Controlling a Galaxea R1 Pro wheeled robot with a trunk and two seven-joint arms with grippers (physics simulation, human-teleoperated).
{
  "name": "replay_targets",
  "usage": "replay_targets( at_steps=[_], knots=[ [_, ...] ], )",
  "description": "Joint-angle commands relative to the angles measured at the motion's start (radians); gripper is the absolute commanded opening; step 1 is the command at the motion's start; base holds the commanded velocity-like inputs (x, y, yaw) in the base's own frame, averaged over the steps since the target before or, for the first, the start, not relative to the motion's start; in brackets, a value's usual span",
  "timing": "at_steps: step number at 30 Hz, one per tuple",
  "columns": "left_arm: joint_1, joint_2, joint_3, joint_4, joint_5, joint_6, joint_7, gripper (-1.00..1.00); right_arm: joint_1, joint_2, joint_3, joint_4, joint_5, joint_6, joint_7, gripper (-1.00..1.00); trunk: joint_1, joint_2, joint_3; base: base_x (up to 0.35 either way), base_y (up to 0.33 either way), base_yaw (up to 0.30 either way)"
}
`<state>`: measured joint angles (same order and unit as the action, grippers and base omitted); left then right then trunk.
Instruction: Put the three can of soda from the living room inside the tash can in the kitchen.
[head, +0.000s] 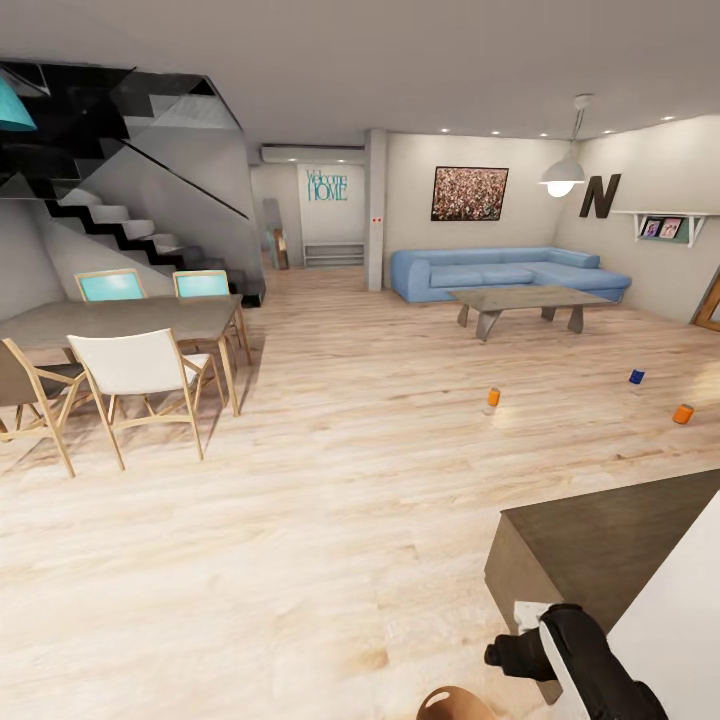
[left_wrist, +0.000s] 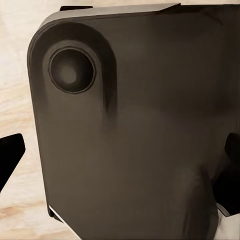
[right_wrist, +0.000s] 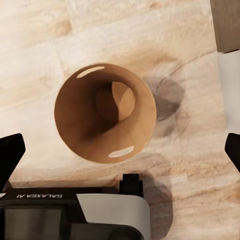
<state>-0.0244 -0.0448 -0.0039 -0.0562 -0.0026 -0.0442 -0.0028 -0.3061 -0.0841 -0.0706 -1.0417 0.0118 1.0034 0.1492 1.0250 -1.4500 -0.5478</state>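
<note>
Three soda cans stand apart on the wood floor of the living room: an orange can (head: 493, 397) in the middle, a dark blue can (head: 636, 376) further right, and a second orange can (head: 683, 413) near the right edge. The trash can (right_wrist: 105, 120) stands upright on the floor close to my base, its glossy brown inside empty; its rim (head: 455, 703) peeks in at the head view's lower edge. My right gripper (right_wrist: 120, 155) hangs open above it, fingertips (right_wrist: 11, 157) wide apart. My left gripper (left_wrist: 120, 155) is open, facing a dark panel (left_wrist: 135, 125) of my own body.
A dark block (head: 600, 540) with a white side stands at my right front. A dining table (head: 120, 320) with several chairs is at the left. Beyond the cans are a low coffee table (head: 525, 300) and a blue sofa (head: 500, 272). Stairs (head: 120, 225) rise at the far left.
</note>
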Motion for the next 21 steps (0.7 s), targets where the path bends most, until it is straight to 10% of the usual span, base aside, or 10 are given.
replay_targets(
  at_steps=[1, 21],
  knots=[
    [0.000, 0.000, 0.000, 0.000, 0.000, 0.000, 0.000, 1.00, 0.000, 0.000, 0.000, 0.001, 0.000, 0.000, 0.000, 1.00, 0.000, 0.000, 0.000, 0.000, 0.000, 0.000],
    [-0.004, -0.001, 0.001, -0.001, 0.001, 0.010, -0.069, 1.00, -0.049, -0.003, 0.002, 0.317, 0.080, -0.165, -0.004, 1.00, 0.000, 0.000, 0.000, 0.000, 0.000, 0.000]
  ],
)
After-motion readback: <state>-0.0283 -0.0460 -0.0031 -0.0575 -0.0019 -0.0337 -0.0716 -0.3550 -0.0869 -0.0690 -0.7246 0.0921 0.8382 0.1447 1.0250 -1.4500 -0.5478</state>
